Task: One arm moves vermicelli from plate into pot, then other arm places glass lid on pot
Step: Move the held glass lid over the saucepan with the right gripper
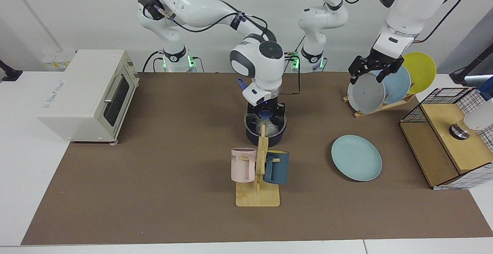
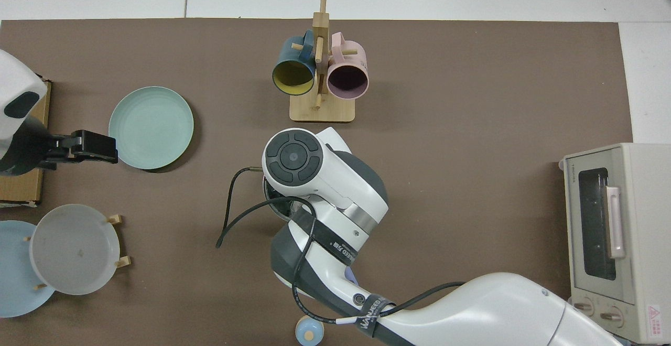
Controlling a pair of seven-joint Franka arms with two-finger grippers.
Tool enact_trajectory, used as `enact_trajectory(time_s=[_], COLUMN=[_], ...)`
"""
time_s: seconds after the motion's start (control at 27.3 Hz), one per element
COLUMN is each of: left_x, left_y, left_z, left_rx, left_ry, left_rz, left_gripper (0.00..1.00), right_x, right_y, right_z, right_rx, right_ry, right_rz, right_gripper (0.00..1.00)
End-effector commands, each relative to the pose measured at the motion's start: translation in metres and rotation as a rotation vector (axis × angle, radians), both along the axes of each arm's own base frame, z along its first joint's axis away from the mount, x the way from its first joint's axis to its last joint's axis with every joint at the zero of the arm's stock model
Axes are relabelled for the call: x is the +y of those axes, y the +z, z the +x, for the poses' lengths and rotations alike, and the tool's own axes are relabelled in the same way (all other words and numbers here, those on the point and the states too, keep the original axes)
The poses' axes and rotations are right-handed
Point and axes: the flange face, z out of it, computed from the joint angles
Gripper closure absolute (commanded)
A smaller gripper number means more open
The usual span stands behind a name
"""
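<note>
at frame centre, the right tool (image 1: 265, 112) is gripping the glass lid (image 1: 265, 122) by its knob, directly above the pot (image 1: 265, 134); the left tool (image 1: 372, 70) is waiting open, upper right.

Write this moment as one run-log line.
right gripper: on glass lid over pot | left gripper: waits by rack | plate: bare
</note>
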Motion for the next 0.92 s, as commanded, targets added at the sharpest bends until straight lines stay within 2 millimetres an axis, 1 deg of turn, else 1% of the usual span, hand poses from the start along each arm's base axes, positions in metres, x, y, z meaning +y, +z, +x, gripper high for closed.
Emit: enact_trajectory(time_s=[0.0, 0.22, 0.51, 0.62, 0.88], left_x=[0.0005, 0.0013, 0.0013, 0.0013, 0.0013], left_y=[0.0020, 0.0020, 0.0020, 0.0020, 0.0020], left_z=[-0.0044, -0.0044, -0.0044, -0.0044, -0.0044], left_rx=[0.010, 0.010, 0.010, 0.010, 0.010], left_ry=[0.002, 0.003, 0.003, 0.003, 0.003], left_rz=[0.001, 0.001, 0.001, 0.001, 0.001], left_gripper=[0.00, 0.00, 0.00, 0.00, 0.00], right_x=[0.0053, 0.0103, 0.0094, 0.0153, 0.0137], right_y=[0.0005, -0.0035, -0.0043, -0.0076, -0.0081], right_z=[0.0044, 0.0013, 0.0053, 0.0019, 0.0030], right_rx=[-0.022, -0.020, -0.034, -0.032, -0.032], right_ry=[-0.036, -0.029, -0.027, -0.017, -0.018], right_rz=[0.007, 0.005, 0.004, 0.003, 0.001], right_gripper=[1.00, 1.00, 1.00, 1.00, 1.00])
